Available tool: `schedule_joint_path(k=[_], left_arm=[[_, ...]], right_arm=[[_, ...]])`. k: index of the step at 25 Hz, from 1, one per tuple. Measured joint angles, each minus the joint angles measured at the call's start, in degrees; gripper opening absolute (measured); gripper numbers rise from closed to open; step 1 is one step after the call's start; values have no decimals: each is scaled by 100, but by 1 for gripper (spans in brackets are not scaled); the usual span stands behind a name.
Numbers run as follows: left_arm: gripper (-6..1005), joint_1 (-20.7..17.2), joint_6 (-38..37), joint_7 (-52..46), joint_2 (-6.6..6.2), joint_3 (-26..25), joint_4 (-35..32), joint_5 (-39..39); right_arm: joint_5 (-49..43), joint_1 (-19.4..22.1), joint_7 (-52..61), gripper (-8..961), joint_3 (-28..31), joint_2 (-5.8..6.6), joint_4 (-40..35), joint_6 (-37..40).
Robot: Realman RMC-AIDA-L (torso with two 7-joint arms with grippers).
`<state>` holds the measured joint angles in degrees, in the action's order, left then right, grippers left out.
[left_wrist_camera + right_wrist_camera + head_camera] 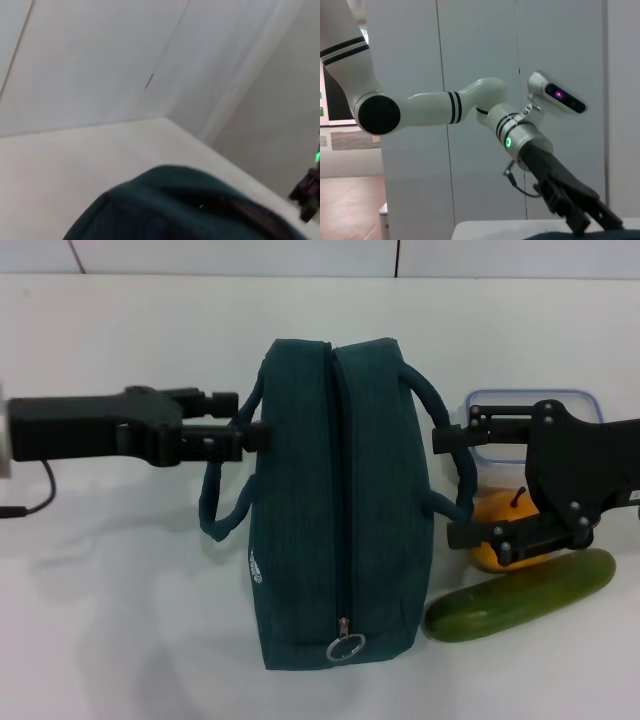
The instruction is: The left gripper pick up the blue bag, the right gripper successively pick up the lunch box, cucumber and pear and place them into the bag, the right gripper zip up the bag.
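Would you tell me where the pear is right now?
In the head view the pear sits on the table right of the blue bag, between the lunch box and the cucumber, under the right gripper.

The blue bag (335, 510) is dark teal with a silver ring pull (345, 646) and a small white logo (254, 567), on a white tabletop (120, 590). Both tools, left (252, 434) and right (448, 485), are black. The cucumber (520, 597) is dark green, the pear (497, 530) yellow-orange, and the lunch box (530, 400) clear with a blue rim.
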<state>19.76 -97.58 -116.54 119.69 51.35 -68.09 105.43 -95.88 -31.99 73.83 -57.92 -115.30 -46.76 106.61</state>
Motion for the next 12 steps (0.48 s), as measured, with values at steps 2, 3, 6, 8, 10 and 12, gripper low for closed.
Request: schedule_joint_path(k=[2, 3, 6, 8, 10, 12], left_arm=[[890, 10, 158, -74, -12, 168, 34, 113], [890, 21, 219, -117, -16, 219, 44, 179], [890, 77, 272, -148, -19, 256, 96, 273], [889, 128, 289, -139, -20, 253, 187, 279], [889, 191, 306, -139, -28, 236, 311, 261], [888, 253, 306, -175, -37, 221, 384, 246]], right_arm=[[0, 0, 0, 841, 0, 0, 0, 0], [0, -1, 0, 841, 0, 0, 1, 0], [1, -1, 0, 841, -5, 0, 25, -14], [0, 2, 0, 841, -8, -1, 28, -19], [0, 23, 0, 841, -9, -1, 22, -8], [1, 39, 0, 841, -9, 0, 18, -2]])
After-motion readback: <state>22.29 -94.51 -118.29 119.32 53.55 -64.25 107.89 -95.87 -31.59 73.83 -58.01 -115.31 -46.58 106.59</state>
